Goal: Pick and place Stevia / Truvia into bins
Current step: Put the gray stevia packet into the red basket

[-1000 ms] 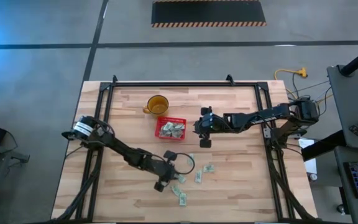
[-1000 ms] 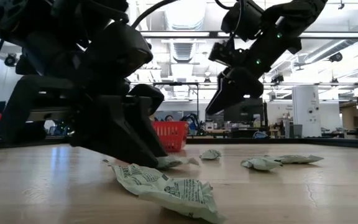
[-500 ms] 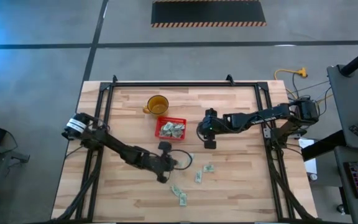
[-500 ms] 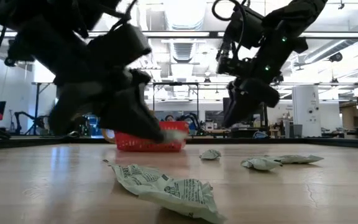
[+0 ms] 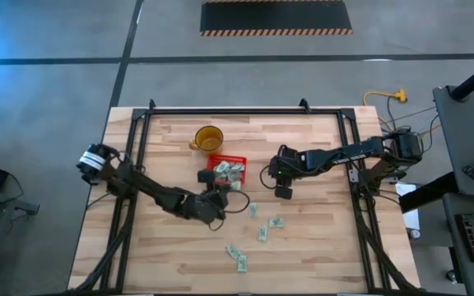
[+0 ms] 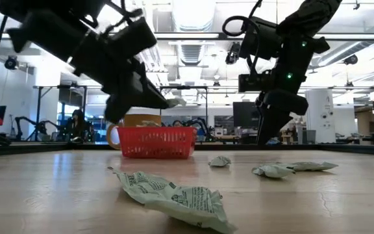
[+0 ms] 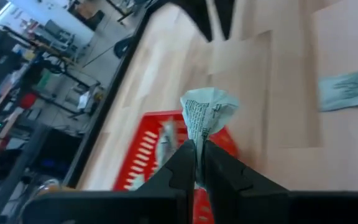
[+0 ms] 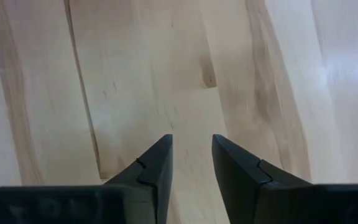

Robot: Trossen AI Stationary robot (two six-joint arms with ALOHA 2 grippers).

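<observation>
The red basket (image 5: 226, 168) stands mid-table with several Stevia sachets (image 5: 232, 171) inside; the low view shows its mesh wall (image 6: 158, 142). My left gripper (image 5: 215, 186) hovers at the basket's near-left side, above the table, shut on one pale green sachet (image 7: 206, 113). It also shows in the low view (image 6: 166, 103). My right gripper (image 5: 283, 190) hangs open over bare wood right of the basket, nothing between its fingers (image 8: 160, 158). Several loose sachets (image 5: 262, 233) lie flat on the table nearer the front edge. My left gripper pinches the sachet's lower end (image 7: 197, 144) between its two fingertips. The fingers slant slightly downward toward the basket. The crumpled sachet sticks out beyond the tips, lifted clear of the table, over the basket's near rim (image 7: 146, 149).
An amber cup (image 5: 208, 137) stands just beyond the basket's far-left corner. Two sachets (image 5: 237, 256) lie close to the near edge, one large in the low view (image 6: 174, 195). A black frame (image 5: 237, 111) borders the far and side edges.
My left gripper has risen off the table with the sachet and gone toward the far edge, up to the basket, tipping from steeply down to nearly level. My right gripper has tipped further downward and shifted a little to the right.
</observation>
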